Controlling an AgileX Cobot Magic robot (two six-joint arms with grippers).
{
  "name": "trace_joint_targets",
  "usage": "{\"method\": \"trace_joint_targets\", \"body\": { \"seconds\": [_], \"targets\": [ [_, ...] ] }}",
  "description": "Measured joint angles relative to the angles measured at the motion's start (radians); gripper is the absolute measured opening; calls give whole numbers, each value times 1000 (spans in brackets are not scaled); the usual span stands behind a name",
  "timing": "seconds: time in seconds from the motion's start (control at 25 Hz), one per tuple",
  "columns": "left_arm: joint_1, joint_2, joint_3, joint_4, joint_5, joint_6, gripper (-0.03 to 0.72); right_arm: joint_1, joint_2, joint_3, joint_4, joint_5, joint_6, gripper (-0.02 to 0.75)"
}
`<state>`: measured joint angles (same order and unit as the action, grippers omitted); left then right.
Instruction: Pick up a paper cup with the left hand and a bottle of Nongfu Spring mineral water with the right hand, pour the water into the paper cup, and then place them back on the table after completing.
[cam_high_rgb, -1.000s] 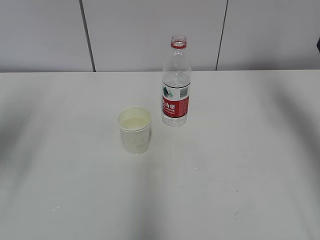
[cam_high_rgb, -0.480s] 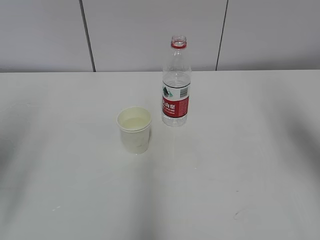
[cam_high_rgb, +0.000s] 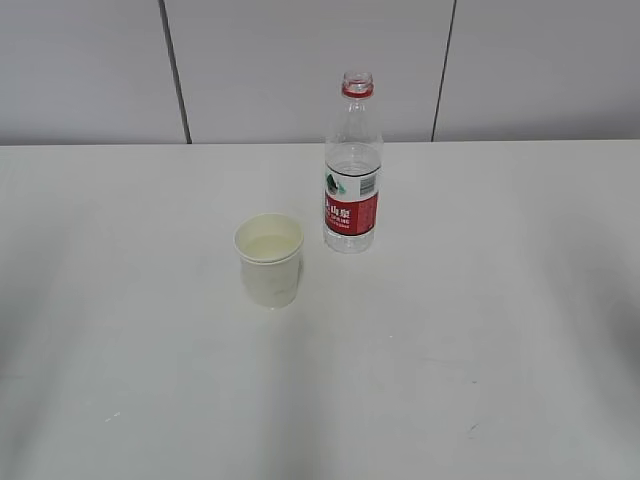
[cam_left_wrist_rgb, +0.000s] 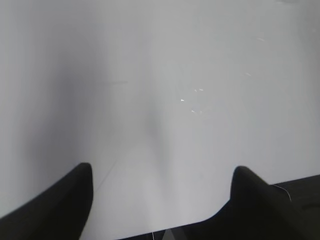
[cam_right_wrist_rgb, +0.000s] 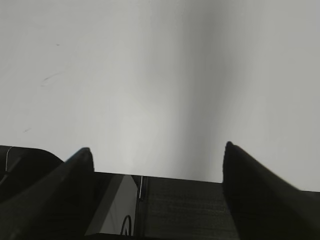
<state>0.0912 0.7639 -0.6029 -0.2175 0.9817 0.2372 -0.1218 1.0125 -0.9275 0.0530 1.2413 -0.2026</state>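
Observation:
A white paper cup (cam_high_rgb: 269, 259) stands upright on the white table (cam_high_rgb: 480, 330), holding some pale liquid. Just behind and to its right stands an uncapped clear bottle (cam_high_rgb: 352, 165) with a red label and red neck ring; clear water shows in its lower part. Neither arm shows in the exterior view. In the left wrist view my left gripper (cam_left_wrist_rgb: 162, 172) is open and empty over bare table. In the right wrist view my right gripper (cam_right_wrist_rgb: 157, 150) is open and empty over the table's edge. Neither wrist view shows the cup or bottle.
A grey panelled wall (cam_high_rgb: 300, 60) rises behind the table's far edge. Soft shadows lie on the table at the left and right sides. A dark area beyond the table's edge (cam_right_wrist_rgb: 180, 200) shows under the right gripper.
The shadows at the left and right sides of the table have shrunk outward. The cup and bottle have not moved.

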Motion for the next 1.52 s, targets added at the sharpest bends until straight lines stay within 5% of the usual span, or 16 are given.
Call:
{"method": "trace_joint_targets", "body": {
  "seconds": [0.64,1.52],
  "targets": [
    [0,-180,3,-54,166,0,500,2,-499,215,45,13,2,592],
    [0,-692,3,53,253,-25,489,53,-810,345,11,20,28,591]
  ]
}}
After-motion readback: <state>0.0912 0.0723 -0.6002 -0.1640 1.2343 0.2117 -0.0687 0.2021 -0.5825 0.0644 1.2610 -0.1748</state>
